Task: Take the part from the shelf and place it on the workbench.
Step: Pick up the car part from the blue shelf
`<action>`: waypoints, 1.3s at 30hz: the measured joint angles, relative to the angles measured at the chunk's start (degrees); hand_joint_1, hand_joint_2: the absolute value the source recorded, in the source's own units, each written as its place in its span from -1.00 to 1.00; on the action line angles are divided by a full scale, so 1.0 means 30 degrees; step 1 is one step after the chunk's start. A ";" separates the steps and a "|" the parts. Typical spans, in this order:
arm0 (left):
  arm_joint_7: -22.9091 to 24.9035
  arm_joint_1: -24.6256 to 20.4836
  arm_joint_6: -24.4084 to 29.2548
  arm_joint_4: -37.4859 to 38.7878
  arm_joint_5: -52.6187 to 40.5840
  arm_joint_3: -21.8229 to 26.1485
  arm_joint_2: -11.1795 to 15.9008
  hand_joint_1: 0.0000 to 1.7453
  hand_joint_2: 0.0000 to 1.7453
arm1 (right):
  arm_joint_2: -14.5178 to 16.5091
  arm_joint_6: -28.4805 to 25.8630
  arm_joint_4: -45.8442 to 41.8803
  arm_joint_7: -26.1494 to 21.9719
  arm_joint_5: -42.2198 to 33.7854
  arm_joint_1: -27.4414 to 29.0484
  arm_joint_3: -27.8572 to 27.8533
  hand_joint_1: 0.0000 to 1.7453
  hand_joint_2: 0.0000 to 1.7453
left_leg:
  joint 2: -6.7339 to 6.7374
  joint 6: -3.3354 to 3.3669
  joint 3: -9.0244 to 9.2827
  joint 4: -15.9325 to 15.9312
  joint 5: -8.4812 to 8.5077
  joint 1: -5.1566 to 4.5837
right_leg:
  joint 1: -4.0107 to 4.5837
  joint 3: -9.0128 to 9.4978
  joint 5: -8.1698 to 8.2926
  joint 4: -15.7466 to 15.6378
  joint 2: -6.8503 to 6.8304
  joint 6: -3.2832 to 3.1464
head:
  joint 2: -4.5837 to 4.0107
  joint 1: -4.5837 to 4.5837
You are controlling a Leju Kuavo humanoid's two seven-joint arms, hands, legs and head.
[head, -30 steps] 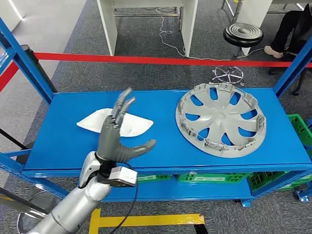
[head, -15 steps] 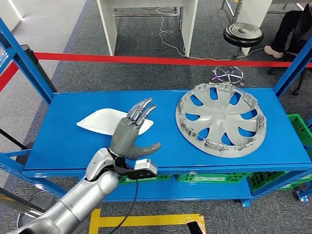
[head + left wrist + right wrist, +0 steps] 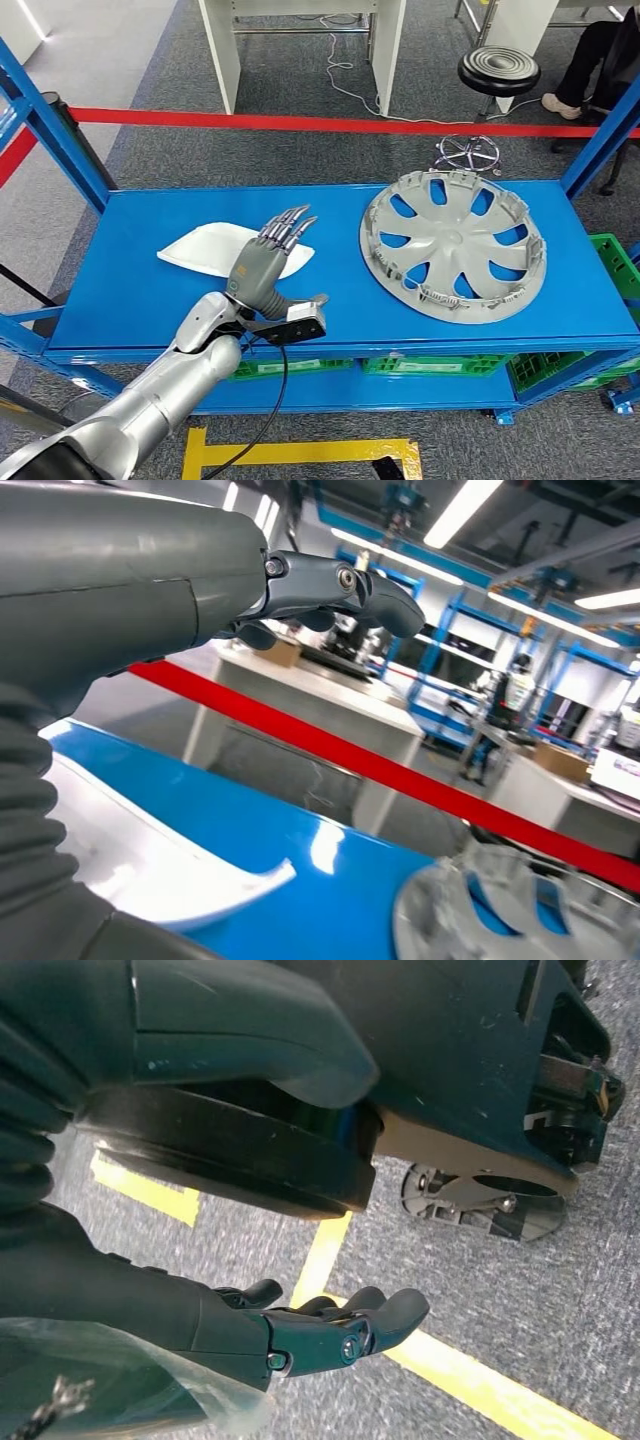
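1. Silver left arm (image 3: pixel 162 385) is reaching in from the lower left, crossing the front edge of the blue shelf (image 3: pixel 121 290).
2. Left hand (image 3: pixel 260 268) is hovering palm-down over the shelf surface, fingers (image 3: pixel 290 222) stretched forward and fanned apart, thumb sticking out sideways; it is gripping nothing.
3. In the left wrist view the hand (image 3: pixel 151 580) is showing the same: fingers extended above the shelf, nothing between them.
4. White part (image 3: pixel 200 248) is lying flat on the left half of the shelf (thin, curved, pointed at its ends). The fingertips are overlapping its right end from the head view; whether they are touching it I cannot tell.
5. The wrist view is showing the part (image 3: pixel 173 875) just beneath the hand.
6. Grey hubcap (image 3: pixel 451 244) is resting face-down on the right half of the shelf, well apart from the hand.
7. Right hand (image 3: pixel 324 1332) is hanging over grey carpet with yellow floor tape (image 3: pixel 483 1385), fingers loosely curved and apart, empty.
8. Farther back: red barrier belt (image 3: pixel 302 123), then a black stool (image 3: pixel 498 70).
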 joint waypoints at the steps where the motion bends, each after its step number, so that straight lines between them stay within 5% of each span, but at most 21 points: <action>1: 0.0055 -0.0056 0.0096 0.0129 -0.0058 0.0011 -0.0022 -1.00 -1.00 | 0.0000 0.0000 0.0000 0.0009 0.0048 -0.0003 0.0038 -1.00 -1.00 | 0.0000 0.0000 0.0000 0.0000 0.0000 0.0000 | 0.0000 0.0000 0.0000 0.0000 0.0000 0.0000 | 0.0000 0.0000; 9: 0.0354 -0.0237 0.0220 0.0696 -0.0317 0.0091 -0.0077 -1.00 -1.00 | 0.0000 0.0053 0.0000 0.0036 0.0139 -0.0010 0.0175 -1.00 -1.00 | 0.0000 0.0000 -0.0001 0.0000 0.0000 0.0000 | 0.0000 0.0000 0.0000 0.0000 0.0001 0.0000 | 0.0000 0.0000; 13: 0.1066 -0.0524 -0.0180 0.2149 -0.1111 0.0204 -0.0081 -1.00 1.00 | 0.0000 0.0107 0.0000 0.0267 0.0295 -0.0054 0.0383 -1.00 -1.00 | 0.0000 0.0000 -0.0005 0.0000 0.0000 0.0000 | 0.0000 0.0001 0.0000 0.0001 -0.0001 0.0000 | 0.0000 -0.0002; 26: 0.2230 -0.0530 -0.0721 0.3053 -0.2394 0.0166 0.0432 -1.00 1.00 | -0.0004 0.0658 0.0000 0.0441 0.0521 -0.0218 0.0559 -1.00 -1.00 | 0.0000 0.0000 -0.0006 0.0000 0.0001 0.0000 | 0.0000 0.0000 0.0000 0.0005 -0.0001 0.0000 | 0.0000 -0.0003; 39: 0.5893 -0.0976 0.0397 0.3670 -0.5535 -0.0058 0.0449 -1.00 1.00 | 0.0000 0.0765 0.0000 0.0209 0.0516 -0.0268 0.0649 -1.00 -1.00 | 0.0000 0.0000 -0.0006 0.0003 0.0002 0.0000 | 0.0000 -0.0002 0.0000 0.0005 -0.0001 0.0000 | 0.0000 -0.0002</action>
